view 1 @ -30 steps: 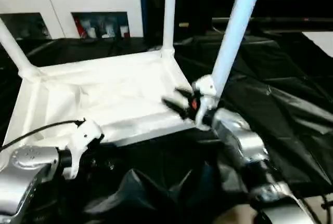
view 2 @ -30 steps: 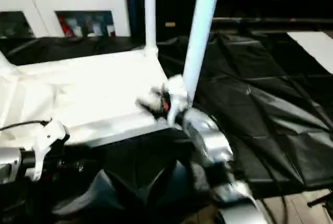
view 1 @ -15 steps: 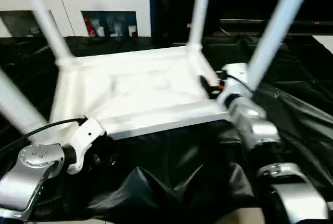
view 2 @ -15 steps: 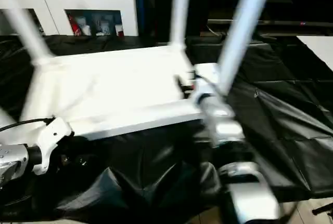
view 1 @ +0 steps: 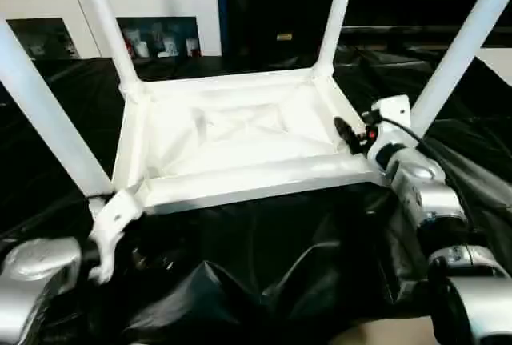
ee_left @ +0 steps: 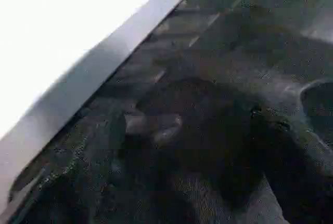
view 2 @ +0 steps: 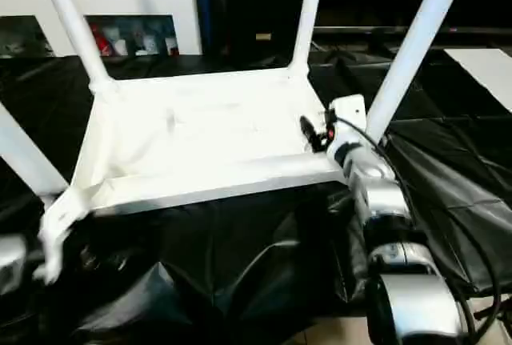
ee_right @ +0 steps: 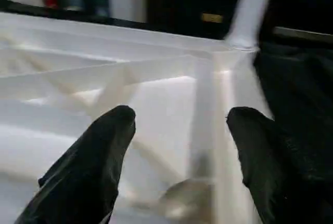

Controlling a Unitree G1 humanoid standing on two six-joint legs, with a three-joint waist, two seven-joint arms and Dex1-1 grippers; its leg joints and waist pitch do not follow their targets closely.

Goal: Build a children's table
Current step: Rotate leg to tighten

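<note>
White plastic, the tabletop (view 1: 240, 141) lies upside down on a black sheet (view 1: 264, 265), ribbed underside up, with four legs (view 1: 334, 17) rising from its corner sockets. The right gripper (ee_right: 179, 156) hovers at the tabletop's right edge near the front corner, its black fingers (ee_right: 88, 167) apart over the ribs. The left gripper (view 1: 108, 229) sits by the front left corner; whether it is apart or together cannot be told. A white cabinet (view 1: 160, 9) stands behind.
</note>
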